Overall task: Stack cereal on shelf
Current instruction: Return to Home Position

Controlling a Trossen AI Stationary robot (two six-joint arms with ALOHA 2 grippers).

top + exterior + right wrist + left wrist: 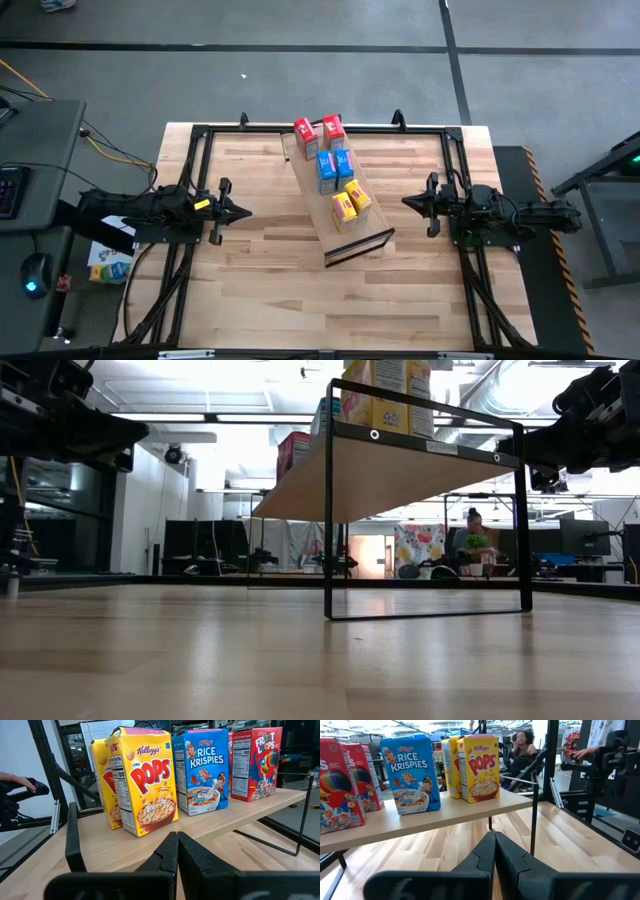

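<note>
Now | wood tabletop [250, 290] | shelf [320, 212] holds cereal [335, 168] | person [475, 540] bkgd

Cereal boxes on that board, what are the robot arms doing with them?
Nothing is being held right now. All six cereal boxes stand on the shelf in pairs: red, blue, yellow. The left gripper and the right gripper hang shut and empty on either side of it, touching nothing.

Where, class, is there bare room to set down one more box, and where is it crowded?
Bare: the shelf strip between yellow boxes and dark lip; the tabletop from shelf to left gripper and from shelf to right gripper. Crowded: the shelf's far stretch, with red boxes and blue boxes paired.
</note>
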